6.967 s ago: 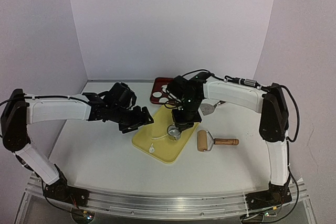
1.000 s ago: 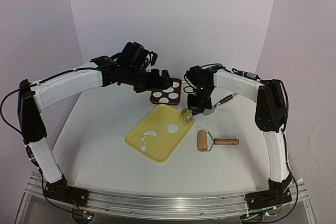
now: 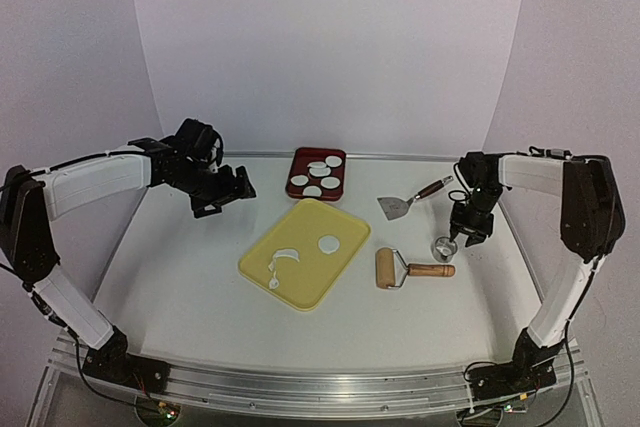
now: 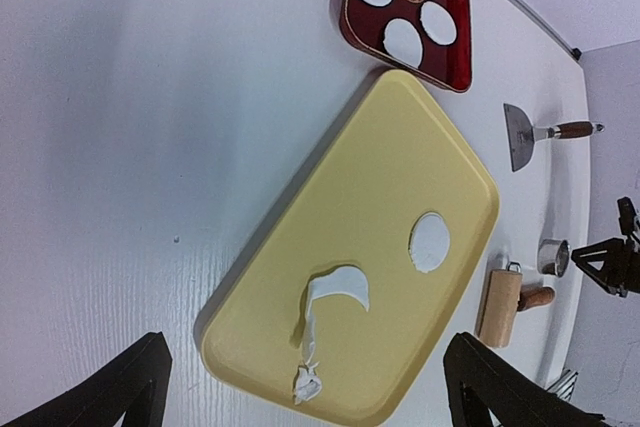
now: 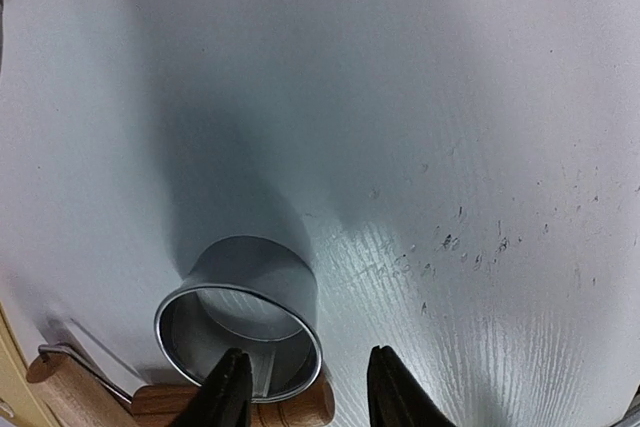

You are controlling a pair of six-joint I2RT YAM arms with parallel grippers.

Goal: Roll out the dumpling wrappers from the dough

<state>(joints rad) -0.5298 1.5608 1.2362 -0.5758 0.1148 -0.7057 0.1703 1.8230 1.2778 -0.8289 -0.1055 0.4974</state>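
One dumpling wrapper [image 3: 329, 243] [image 4: 430, 242] lies flat on the yellow board [image 3: 320, 222] [image 4: 400, 162]. Several more dumpling wrappers [image 3: 318, 179] [image 4: 405, 39] sit in the red tray [image 3: 298, 160] [image 4: 345, 12]. The dough [image 3: 283, 257] [image 4: 340, 287] is a thin curled scrap on the board's near left part. My left gripper [image 3: 238, 190] [image 4: 305, 387] hangs open over the table left of the board, holding nothing. My right gripper [image 3: 458, 240] [image 5: 305, 397] is open astride the wall of the metal ring cutter [image 3: 444, 246] [image 5: 240, 322], which stands on the table, one finger inside and one outside.
A wooden rolling pin [image 3: 400, 269] [image 4: 500, 305] lies between the board and the ring cutter, its handle [image 5: 250, 409] just by the ring. A metal scraper [image 3: 398, 207] [image 4: 522, 135] lies behind it on the table.
My right gripper carried the ring cutter from the board's far corner to the table at the right and opened. My left arm swung from over the red tray back to the left.
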